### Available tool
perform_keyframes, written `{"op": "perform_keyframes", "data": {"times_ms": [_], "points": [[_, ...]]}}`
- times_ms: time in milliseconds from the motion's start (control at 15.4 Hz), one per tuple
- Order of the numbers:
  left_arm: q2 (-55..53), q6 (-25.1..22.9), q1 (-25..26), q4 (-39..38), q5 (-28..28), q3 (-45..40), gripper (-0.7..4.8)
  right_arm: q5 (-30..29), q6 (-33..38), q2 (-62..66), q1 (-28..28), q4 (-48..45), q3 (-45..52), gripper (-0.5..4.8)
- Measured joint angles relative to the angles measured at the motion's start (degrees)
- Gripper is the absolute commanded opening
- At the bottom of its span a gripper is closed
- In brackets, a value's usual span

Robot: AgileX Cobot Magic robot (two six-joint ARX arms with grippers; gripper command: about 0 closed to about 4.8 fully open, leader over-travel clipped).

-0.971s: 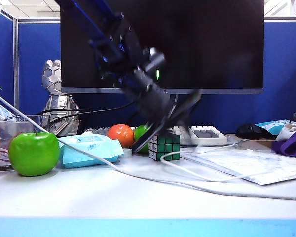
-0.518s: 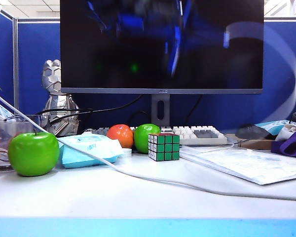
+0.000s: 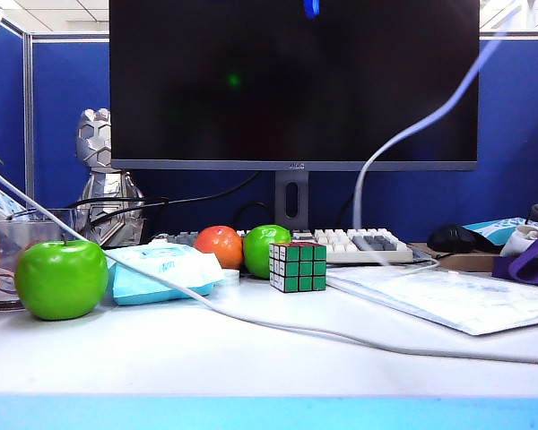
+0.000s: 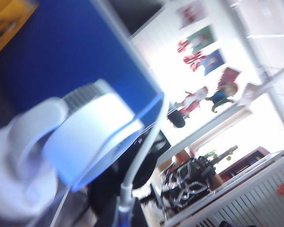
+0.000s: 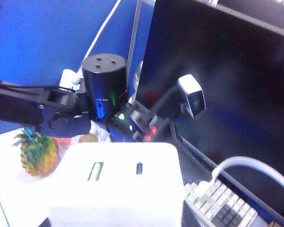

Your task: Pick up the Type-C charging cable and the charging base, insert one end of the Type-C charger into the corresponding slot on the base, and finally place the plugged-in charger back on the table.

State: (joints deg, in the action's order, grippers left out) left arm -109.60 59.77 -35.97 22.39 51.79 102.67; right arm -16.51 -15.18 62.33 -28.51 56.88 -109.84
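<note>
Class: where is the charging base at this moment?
The charging base is off the table, filling the foreground of the right wrist view in the right hand, slots facing the camera, with the left arm behind it before the monitor.

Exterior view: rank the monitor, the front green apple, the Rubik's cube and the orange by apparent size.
1. Monitor, by far the largest.
2. Front green apple, though it sits nearest the camera, which inflates it.
3. Rubik's cube and orange look about alike; the orange sits farther back, so no ranking between them.
</note>
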Motion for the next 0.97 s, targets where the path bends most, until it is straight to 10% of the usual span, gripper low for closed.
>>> {"op": "perform_keyframes", "data": {"times_ms": [453, 971], "points": [[0.1, 9.6, -0.3, 42.7, -2.0, -0.1, -0.06, -4.0, 4.9, -1.8, 0.0, 0.0, -0.2, -0.01], [6.2, 9.3, -1.4, 36.3, 1.7, 0.0, -0.06, -7.7, 5.7, 3.8, 0.0, 0.0, 0.0, -0.01]]}}
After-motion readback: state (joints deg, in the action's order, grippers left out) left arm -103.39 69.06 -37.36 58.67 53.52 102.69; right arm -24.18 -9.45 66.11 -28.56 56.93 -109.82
